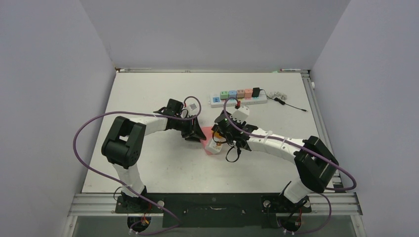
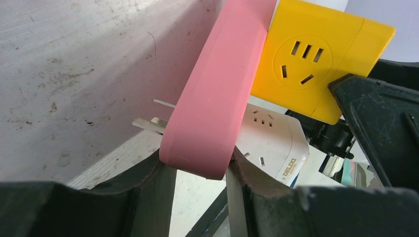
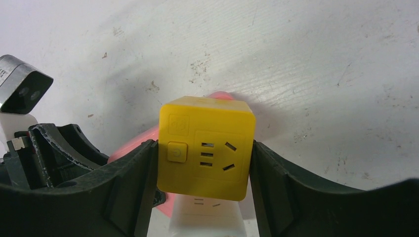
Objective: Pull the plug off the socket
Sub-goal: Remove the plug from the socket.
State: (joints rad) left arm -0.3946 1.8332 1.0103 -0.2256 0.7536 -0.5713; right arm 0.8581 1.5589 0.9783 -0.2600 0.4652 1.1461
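Yellow cube socket [image 3: 205,148], flat pink plug [image 2: 217,98]

A white, scuffed desk [image 1: 148,163] carries a white power strip [image 1: 216,101] lying near its far edge, with a row of green, blue, tan, salmon and black cube adapters [image 1: 240,93] seated along it and a thin black cable [image 1: 294,105] trailing rightwards beside it.

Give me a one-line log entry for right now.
left gripper shut on pink plug | right gripper shut on yellow socket cube | prongs of pink plug bare | white adapter beside cube
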